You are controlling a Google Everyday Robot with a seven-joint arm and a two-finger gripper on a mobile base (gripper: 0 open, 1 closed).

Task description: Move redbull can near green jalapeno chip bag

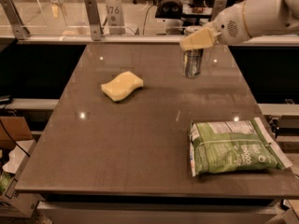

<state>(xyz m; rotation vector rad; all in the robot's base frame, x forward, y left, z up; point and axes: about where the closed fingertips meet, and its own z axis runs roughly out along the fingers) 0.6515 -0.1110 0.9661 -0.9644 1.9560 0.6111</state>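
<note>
Upright redbull can (192, 64), flat green jalapeno chip bag (233, 146)
Can stood far right, top clasped by the gripper (198, 40); bag lay near right.

Hand (194, 42), far right, apparently gripping redbull can (192, 64).

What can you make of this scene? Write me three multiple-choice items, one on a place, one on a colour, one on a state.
1. Where does the bag lie?
A. at the near right corner of the table
B. at the far left corner
C. on the floor

2. What colour is the sponge?
A. blue
B. pale yellow
C. red

3. How is the can?
A. lying on its side
B. upright, held at its top by the gripper
C. crushed flat

Answers:
1 A: the bag lies flat by the table's near right edges.
2 B: the sponge is pale yellow against the dark top.
3 B: the can stands upright at the far right, with the gripper shut on its top.
</note>
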